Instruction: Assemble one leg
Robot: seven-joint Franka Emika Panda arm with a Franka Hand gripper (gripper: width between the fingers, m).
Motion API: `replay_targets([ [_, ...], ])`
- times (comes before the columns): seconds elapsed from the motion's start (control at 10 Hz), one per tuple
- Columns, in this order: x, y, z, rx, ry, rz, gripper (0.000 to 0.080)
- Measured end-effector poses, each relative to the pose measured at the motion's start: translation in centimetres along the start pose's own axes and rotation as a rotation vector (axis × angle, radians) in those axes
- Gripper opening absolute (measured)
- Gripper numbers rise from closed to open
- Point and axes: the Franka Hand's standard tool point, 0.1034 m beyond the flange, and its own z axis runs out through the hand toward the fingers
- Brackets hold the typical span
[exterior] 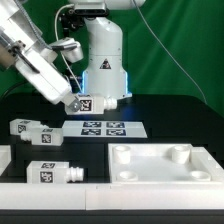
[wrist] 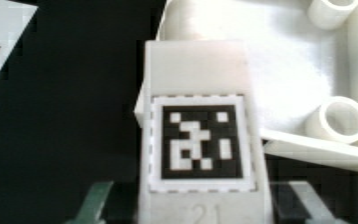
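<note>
My gripper is shut on a leg, a stubby white post with a black-and-white tag. It holds the leg in the air, above the left part of the marker board in the exterior view. In the wrist view the leg fills the middle and sticks out from between the two fingers of my gripper. The wide flat white panel with round corner sockets lies at the front on the exterior view's right. Part of it shows beyond the leg in the wrist view.
Two more legs lie on the black table at the exterior view's left, and another leg lies at the front left. A white rail stands at the left edge. The robot's base stands behind the marker board.
</note>
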Motion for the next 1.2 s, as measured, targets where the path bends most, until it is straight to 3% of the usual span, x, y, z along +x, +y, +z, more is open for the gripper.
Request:
replay_targets([
  [0.2, -0.1, -1.2, 0.0, 0.023, 0.142, -0.026, 0.0285],
  [0.3, -1.9, -2.1, 0.9, -0.006, 0.234, -0.070, 0.0285],
  [0.5, -5.3, -4.6, 2.2, 0.027, 0.438, -0.166, 0.0285],
  [0.7, -8.2, -6.6, 3.8, 0.008, 0.594, -0.247, 0.0285],
  [0.8, -8.0, -6.2, 4.0, 0.024, 0.609, -0.194, 0.0285],
  [1.0, -8.9, -7.0, 4.9, 0.060, 0.672, -0.212, 0.0285],
  [1.1, -9.6, -7.2, 5.7, 0.061, 0.703, -0.236, 0.0285],
  [1.2, -10.4, -7.2, 6.5, 0.021, 0.744, -0.311, 0.0285],
])
